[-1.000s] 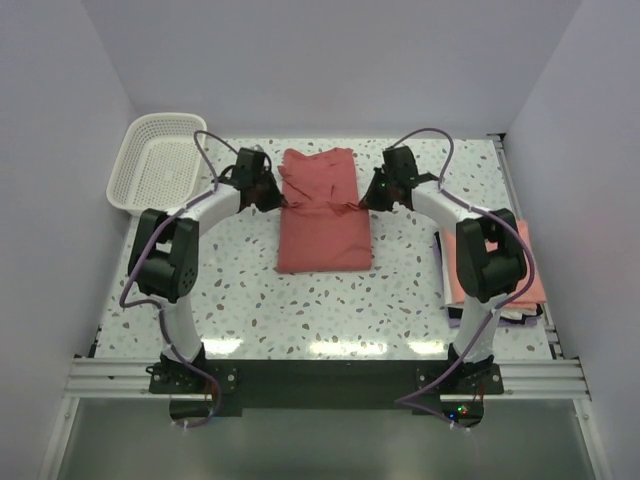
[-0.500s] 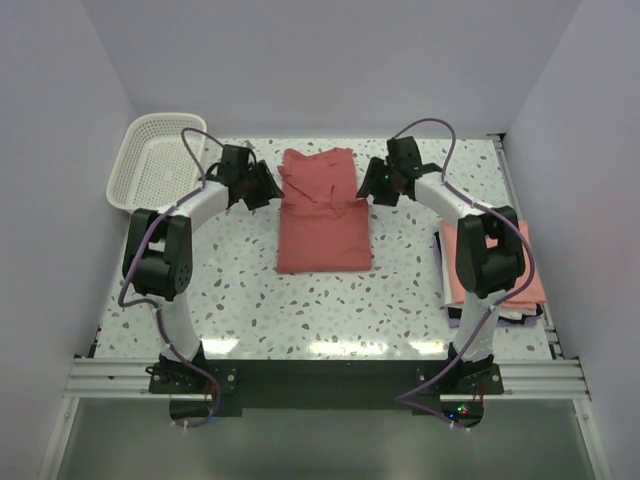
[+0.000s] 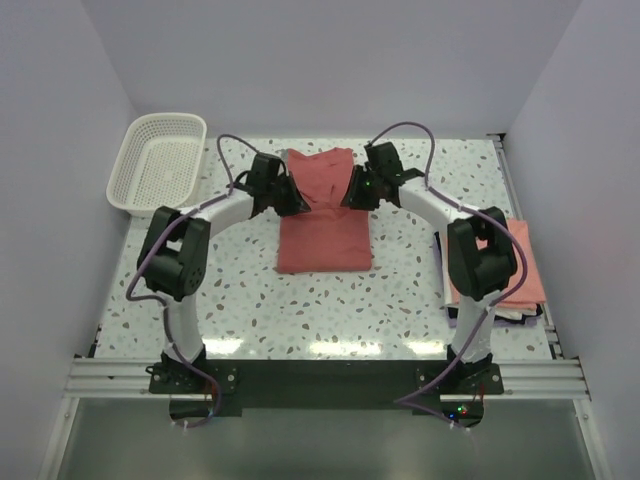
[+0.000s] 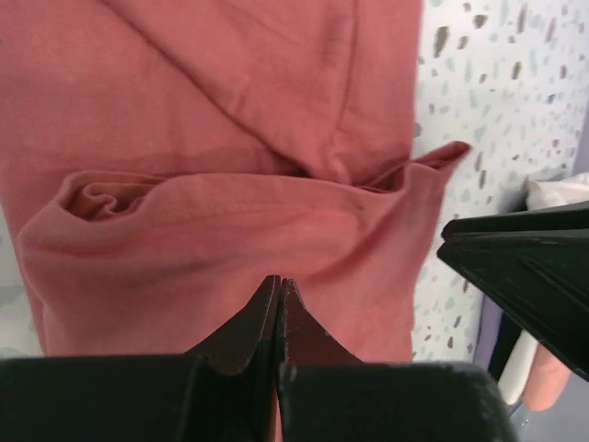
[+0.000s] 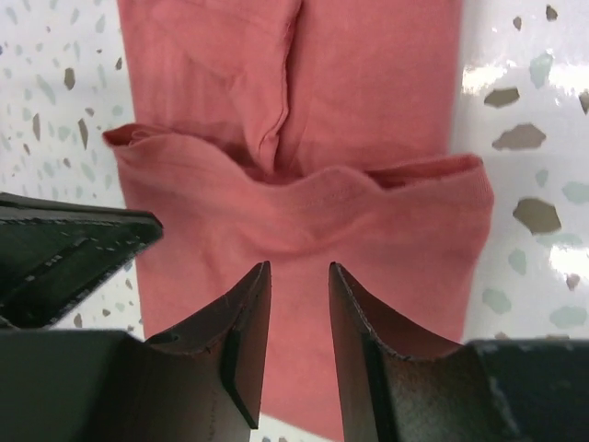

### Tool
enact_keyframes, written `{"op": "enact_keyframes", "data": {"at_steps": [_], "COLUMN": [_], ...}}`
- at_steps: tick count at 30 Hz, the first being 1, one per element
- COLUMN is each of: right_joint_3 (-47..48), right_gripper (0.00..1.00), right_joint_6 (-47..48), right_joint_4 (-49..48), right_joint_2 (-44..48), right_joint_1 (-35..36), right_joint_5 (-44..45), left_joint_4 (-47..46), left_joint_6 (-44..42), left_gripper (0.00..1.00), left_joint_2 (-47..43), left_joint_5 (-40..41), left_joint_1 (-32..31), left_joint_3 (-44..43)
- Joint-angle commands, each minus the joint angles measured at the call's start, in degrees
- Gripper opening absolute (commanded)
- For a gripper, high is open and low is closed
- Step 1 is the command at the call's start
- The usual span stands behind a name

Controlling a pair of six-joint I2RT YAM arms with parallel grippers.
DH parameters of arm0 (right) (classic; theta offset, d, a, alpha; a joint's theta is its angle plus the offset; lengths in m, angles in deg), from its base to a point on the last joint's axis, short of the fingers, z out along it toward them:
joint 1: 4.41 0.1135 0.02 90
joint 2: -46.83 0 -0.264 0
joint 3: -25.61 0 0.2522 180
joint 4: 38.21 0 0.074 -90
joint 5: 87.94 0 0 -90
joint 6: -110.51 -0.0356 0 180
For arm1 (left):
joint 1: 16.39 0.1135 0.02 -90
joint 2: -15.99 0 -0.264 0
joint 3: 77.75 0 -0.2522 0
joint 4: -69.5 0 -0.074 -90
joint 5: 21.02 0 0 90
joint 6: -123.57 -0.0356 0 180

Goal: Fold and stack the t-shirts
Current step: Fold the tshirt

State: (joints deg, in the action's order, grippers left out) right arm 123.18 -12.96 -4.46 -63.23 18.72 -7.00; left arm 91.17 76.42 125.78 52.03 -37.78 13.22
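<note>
1. The dusty red t-shirt [image 3: 325, 240] lies at the middle of the table [image 3: 400, 290]. It is a narrow strip with a rumpled fold ridge [image 4: 230, 193] across it, and its far part runs on toward 12 o'clock.
2. Half a second ago both grippers stood off the cloth at its 9 and 3 o'clock sides. Now the left gripper [image 3: 288, 196] and the right gripper [image 3: 350, 192] have swung inward and sit over the shirt's side edges at the ridge.
3. In the left wrist view the left jaws are pressed tip to tip just above the cloth. No fabric is caught between them.
4. The right jaws stand a narrow gap apart and hold nothing; bare shirt shows through the gap.
5. The return to the ridge looks like the arms getting ready for another cross fold, so this shirt is only partly folded.
6. A stack of folded shirts in mixed colours waits at 3 o'clock, and the white basket [image 3: 160, 165] sits at 10 o'clock, so stacking remains.
</note>
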Motion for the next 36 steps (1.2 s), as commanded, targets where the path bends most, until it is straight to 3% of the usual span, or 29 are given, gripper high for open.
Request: {"op": "enact_keyframes", "data": {"at_steps": [1, 7, 17, 27, 36], "right_joint_3": [6.88, 15.41, 15.07, 17.18, 7.25], "right_gripper": [0.35, 0.34, 0.34, 0.35, 0.36], "right_joint_6": [0.60, 1.04, 0.43, 2.01, -0.10], "right_joint_4": [-0.13, 3.56, 2.86, 3.92, -4.33], "right_joint_2": [-5.14, -13.41, -17.21, -9.40, -2.00], "right_joint_1": [-0.72, -2.03, -5.29, -6.44, -4.07], "right_joint_5": [-1.84, -1.22, -3.24, -4.39, -11.49], "left_joint_4": [-0.52, 1.59, 0.01, 0.62, -1.83], "left_joint_6": [-1.01, -2.95, -2.33, -3.83, 0.13], "left_gripper": [0.00, 0.00, 0.00, 0.00, 0.00], "left_joint_2": [3.66, 11.39, 13.34, 9.65, 1.39], "left_joint_5": [-1.24, -0.54, -1.15, -3.09, -5.55], "left_joint_1": [0.64, 3.54, 6.62, 7.41, 5.57], "left_joint_3": [-4.27, -9.90, -6.12, -8.14, -6.13]}}
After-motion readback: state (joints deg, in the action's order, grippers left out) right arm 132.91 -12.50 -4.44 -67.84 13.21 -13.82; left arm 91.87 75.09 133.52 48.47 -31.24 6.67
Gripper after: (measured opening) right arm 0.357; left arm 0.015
